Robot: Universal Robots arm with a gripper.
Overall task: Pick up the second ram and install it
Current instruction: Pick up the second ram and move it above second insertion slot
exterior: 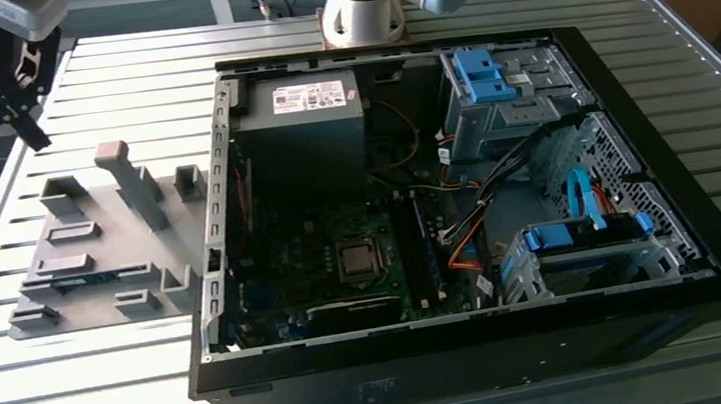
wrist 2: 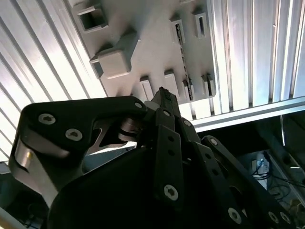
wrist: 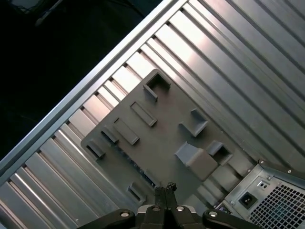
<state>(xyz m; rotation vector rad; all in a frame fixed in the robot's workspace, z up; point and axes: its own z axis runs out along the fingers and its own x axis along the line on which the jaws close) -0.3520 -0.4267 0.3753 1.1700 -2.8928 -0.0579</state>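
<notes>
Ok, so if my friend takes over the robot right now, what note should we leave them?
Claw: shut, holding nothing, up in the air near the grey fixture plate.
Second ram: sitting in a slot on that plate, on the table beside the open computer case.
Done: nothing that shows; the ram is not picked up yet.
Left: grabbing the ram and fitting it in the case.

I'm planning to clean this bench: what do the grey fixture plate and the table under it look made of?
The fixture plate looks like matte grey plastic: dull, even colour, no glints. The table looks like bare aluminium: silvery ribbed slats with bright reflective streaks.
</notes>
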